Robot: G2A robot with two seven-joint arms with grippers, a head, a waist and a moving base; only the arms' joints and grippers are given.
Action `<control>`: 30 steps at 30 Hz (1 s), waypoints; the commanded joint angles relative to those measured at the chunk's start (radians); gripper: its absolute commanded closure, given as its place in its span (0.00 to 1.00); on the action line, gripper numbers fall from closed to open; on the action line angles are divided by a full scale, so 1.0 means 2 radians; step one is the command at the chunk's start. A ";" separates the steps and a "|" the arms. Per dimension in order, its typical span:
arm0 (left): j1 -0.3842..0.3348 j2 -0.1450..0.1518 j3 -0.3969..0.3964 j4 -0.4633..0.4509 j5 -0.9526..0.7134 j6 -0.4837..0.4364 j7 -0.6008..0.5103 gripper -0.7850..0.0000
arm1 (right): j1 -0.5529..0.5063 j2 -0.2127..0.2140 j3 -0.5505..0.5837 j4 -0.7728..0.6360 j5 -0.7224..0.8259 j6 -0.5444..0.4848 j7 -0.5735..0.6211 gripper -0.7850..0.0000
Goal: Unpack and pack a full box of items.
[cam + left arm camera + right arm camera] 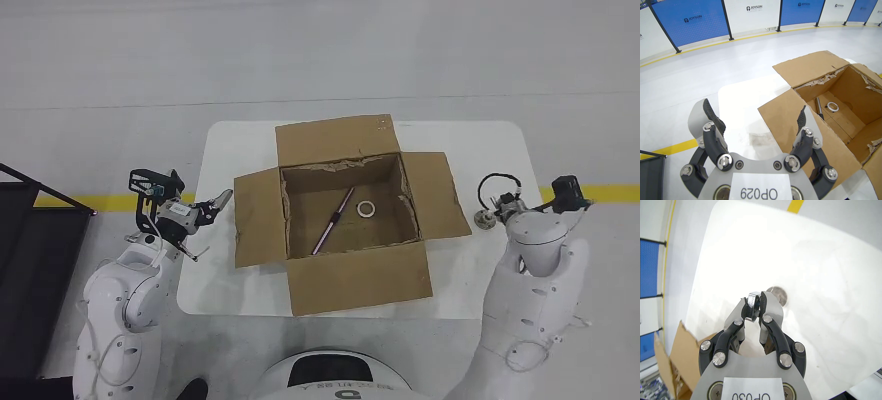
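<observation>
- The cardboard box (pixel 358 282) sits mid-desk (pixel 240 150), all four flaps folded outward so both arms can get at it from above.
- Down on the box floor there's a metal rod (pixel 332 222) lying at a slant, and a metal ring (pixel 367 209) flat just beside its upper end, apart from it. Both look like they are already packed.
- The right claw (pixel 753 300) is clamped tight on a small metal fitting (pixel 751 308), a flat piece with a bolt through it. It's pinched on its faces, which should keep it from twisting.
- It hangs low over bare desk to the right of the box, so my read is that it's just been picked up there.
- Right under that claw is a round metal disc (pixel 781 293), half hidden by a finger. I can't tell whether it belongs to the fitting.
- The left claw (pixel 755 111) is spread wide and holds nothing, hovering over the desk's left side, just off the left flap.
- A clear plastic bag (pixel 757 139) lies flat on the desk beneath it, thin and probably slippery to pick up.
- In the way: each side flap lies between a claw and the opening. The box walls are deep, with torn, ragged edges, so a reach for the rod or ring looks best made from straight above.
</observation>
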 commanded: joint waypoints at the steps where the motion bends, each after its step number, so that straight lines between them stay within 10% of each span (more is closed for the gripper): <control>1: 0.000 0.000 0.000 0.000 0.000 0.000 0.000 0.00 | -0.016 -0.001 -0.002 -0.024 0.035 -0.001 0.025 1.00; 20: 0.000 0.000 0.000 0.000 0.000 0.000 0.000 0.00 | -0.065 -0.001 0.015 -0.103 0.195 -0.063 -0.001 1.00; 30: 0.000 0.000 0.000 0.000 0.000 0.000 0.000 0.00 | -0.087 0.009 -0.139 -0.147 0.189 -0.175 0.118 1.00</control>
